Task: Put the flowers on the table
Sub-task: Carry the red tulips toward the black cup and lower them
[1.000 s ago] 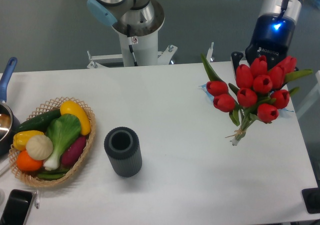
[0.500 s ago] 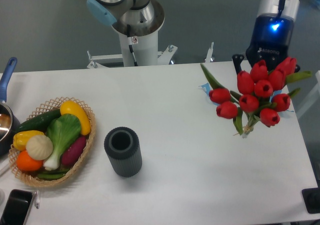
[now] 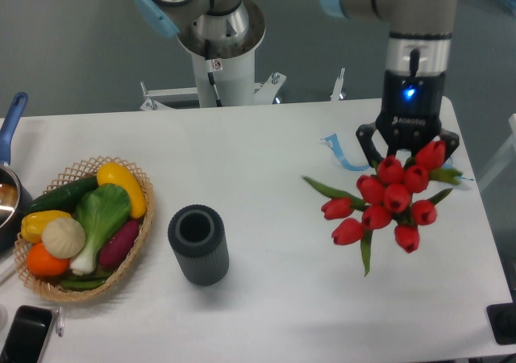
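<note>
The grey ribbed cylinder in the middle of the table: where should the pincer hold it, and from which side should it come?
Grip the grey cylinder across its ribbed outer wall near the top rim, coming straight down from above. It stands upright with its open mouth facing up, and the table around it is free, so one finger could probably go on each side; the basket to its left sits close.

I see bare white tabletop (image 3: 274, 177) between the ribbed dark grey cylinder (image 3: 198, 244) and the red tulip bunch (image 3: 387, 206).
</note>
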Controlling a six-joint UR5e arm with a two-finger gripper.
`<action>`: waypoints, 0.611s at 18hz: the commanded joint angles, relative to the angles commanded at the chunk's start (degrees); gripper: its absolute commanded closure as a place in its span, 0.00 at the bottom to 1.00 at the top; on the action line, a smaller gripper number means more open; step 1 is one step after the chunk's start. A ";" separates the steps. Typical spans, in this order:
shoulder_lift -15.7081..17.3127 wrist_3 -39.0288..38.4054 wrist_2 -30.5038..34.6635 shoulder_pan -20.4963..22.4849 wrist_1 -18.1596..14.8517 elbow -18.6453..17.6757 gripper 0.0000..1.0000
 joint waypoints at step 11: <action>-10.10 3.17 17.34 -9.41 -0.09 -1.23 0.64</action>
